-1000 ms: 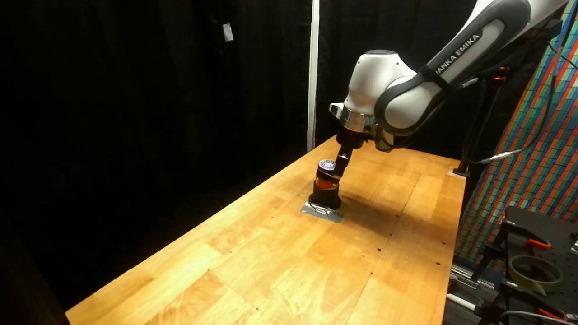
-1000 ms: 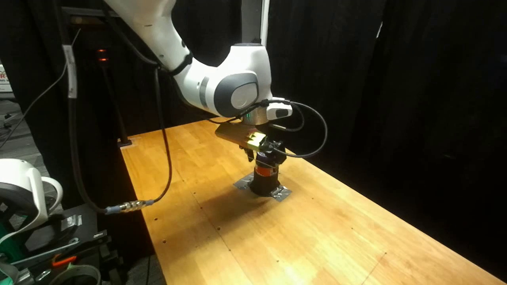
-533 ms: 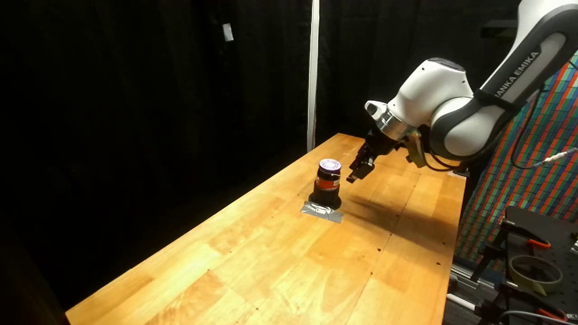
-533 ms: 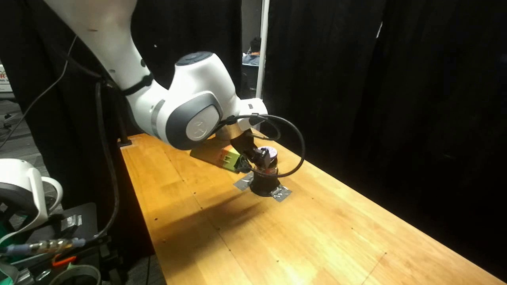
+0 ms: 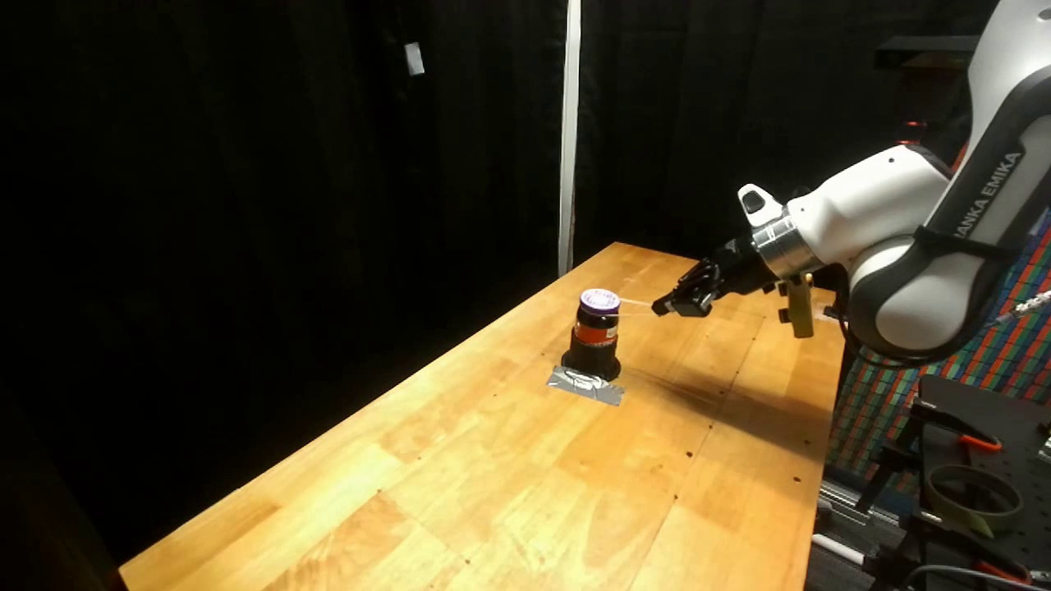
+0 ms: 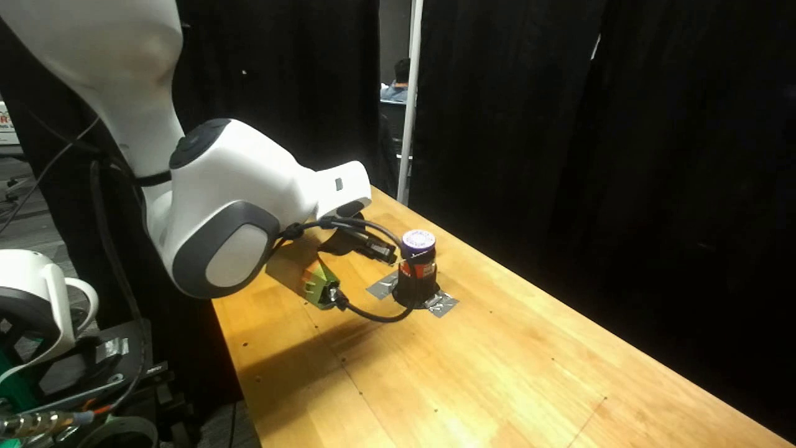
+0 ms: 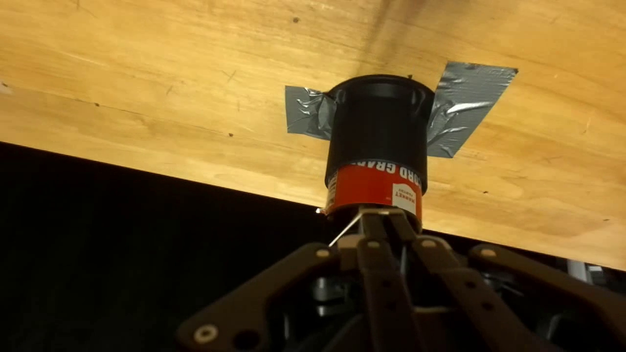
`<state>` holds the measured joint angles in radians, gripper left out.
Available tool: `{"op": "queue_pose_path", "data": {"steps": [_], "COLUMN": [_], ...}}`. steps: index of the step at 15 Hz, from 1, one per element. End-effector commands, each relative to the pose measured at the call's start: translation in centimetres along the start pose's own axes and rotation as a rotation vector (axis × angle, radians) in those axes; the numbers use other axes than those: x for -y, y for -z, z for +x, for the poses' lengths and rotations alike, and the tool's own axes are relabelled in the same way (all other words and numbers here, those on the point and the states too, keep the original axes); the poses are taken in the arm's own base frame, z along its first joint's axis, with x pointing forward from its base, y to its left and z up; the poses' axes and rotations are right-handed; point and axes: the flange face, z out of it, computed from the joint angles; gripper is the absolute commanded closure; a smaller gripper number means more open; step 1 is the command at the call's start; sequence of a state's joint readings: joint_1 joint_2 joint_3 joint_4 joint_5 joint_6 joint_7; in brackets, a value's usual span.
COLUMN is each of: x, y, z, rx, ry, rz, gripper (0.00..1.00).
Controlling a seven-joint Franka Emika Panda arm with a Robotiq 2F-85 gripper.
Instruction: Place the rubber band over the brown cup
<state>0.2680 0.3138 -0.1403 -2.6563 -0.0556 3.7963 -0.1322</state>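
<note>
The cup [image 5: 595, 333] is upright, roughly mid-frame in both exterior views, with a purple-and-white lid [image 6: 418, 239] up top and a red label [image 7: 374, 185] round its middle. Black bottom end is on the table [image 5: 509, 484], grey tape [image 7: 472, 98] on either side of it. The band [image 7: 345, 230] is thin and pulled taut, crosses the cup up by the lid, and two strands run to the gripper [image 5: 659, 309], jaws pinched together on it. Can't make out the band's far side tho. In an exterior view the gripper's just right of the cup, clear of it, and the arm [image 5: 870, 193] fills the upper right. Wrist view has the fingers [image 7: 374, 227] at the bottom of the frame, tips overlapping the cup's top.
</note>
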Motion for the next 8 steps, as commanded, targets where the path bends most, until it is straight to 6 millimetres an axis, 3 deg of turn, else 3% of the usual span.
{"op": "queue_pose_path", "data": {"steps": [1, 5, 6, 8], "x": [2.0, 4.6, 4.5, 5.2], "y": [1.7, 3.5, 3.9, 3.5], "z": [-2.5, -3.4, 1.2, 1.0], "rx": [-0.118, -0.316, -0.338, -0.330], "ry": [-0.003, -0.056, -0.090, -0.087], "rz": [-0.041, -0.139, -0.150, -0.172], "gripper": [0.89, 0.88, 0.89, 0.88]}}
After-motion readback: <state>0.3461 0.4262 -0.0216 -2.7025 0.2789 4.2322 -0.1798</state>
